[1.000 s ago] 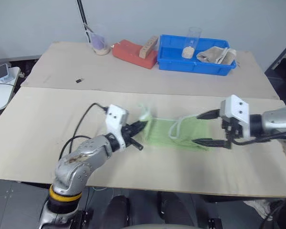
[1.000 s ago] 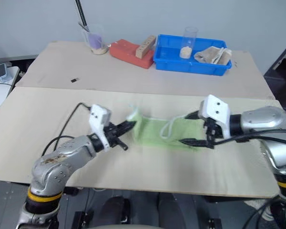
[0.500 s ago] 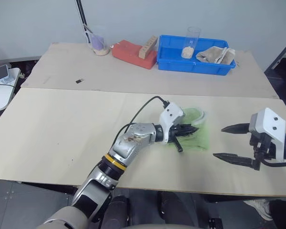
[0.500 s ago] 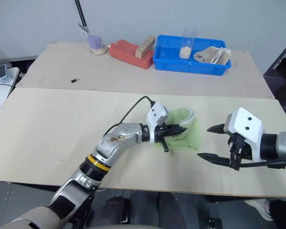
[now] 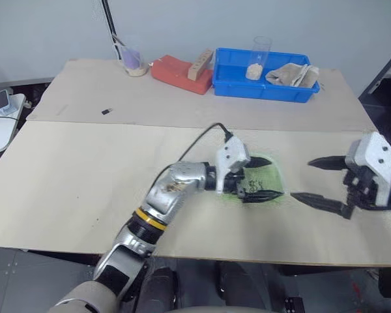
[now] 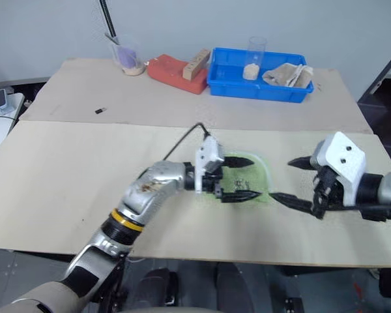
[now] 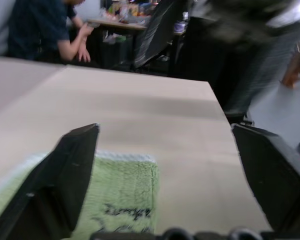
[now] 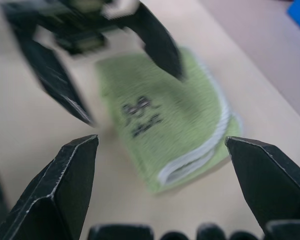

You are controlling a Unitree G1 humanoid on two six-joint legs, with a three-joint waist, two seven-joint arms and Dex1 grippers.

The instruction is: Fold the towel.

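Towel (image 5: 264, 177) lies folded over on the worktop (image 5: 85, 182), mid-front. Left tool (image 5: 259, 186) spread apart over it, gripping nothing; right tool (image 5: 318, 179) wide apart just beside. Lift the left tool straight off, don't drag the top layer.

Across the table (image 5: 85, 189) from you sits a blue tray (image 5: 264, 83) holding a clear cup (image 5: 260, 55) and beige cloth (image 5: 292, 74), with a red block (image 5: 176, 70) just left of it and a beaker (image 5: 131, 60) further left.
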